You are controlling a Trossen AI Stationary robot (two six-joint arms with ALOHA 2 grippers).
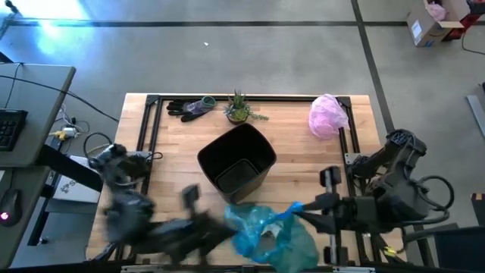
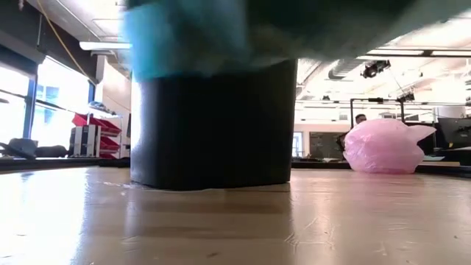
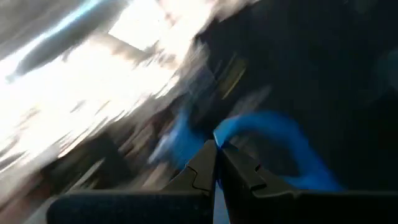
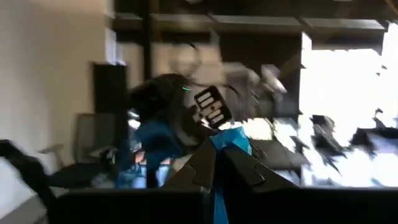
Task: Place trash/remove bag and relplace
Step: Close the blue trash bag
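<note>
The teal bag (image 1: 269, 233) hangs between my two grippers above the table's near edge, in front of the open black bin (image 1: 236, 159). In the low view the bag (image 2: 184, 33) is a blurred teal mass above the bin (image 2: 213, 125). A pale shape shows through the bag's wall (image 1: 267, 236); whether it is trash I cannot tell. My left gripper (image 1: 227, 221) is shut at the bag's left side. My right gripper (image 1: 301, 210) is shut at its right side. My left gripper pinches a blue drawstring tie (image 3: 225, 134) between its two shut fingers, right at their tips (image 3: 205, 155). It comes at the bag roughly level from the table's left. The tie loops away from the tips, and the bag hangs clear of the table. My right gripper pinches a blue tie (image 4: 231, 138) at the bag's right upper edge between its shut fingertips (image 4: 205, 155). It reaches in roughly level from the table's right. The bag hangs beside and below it, off the table.
Dark gloves (image 1: 189, 108) and a small green plant (image 1: 239, 108) lie along the far edge. A puffed pink bag (image 1: 327, 115) sits at the far right, also in the low view (image 2: 383, 146). A black frame rail (image 1: 250, 97) borders the table.
</note>
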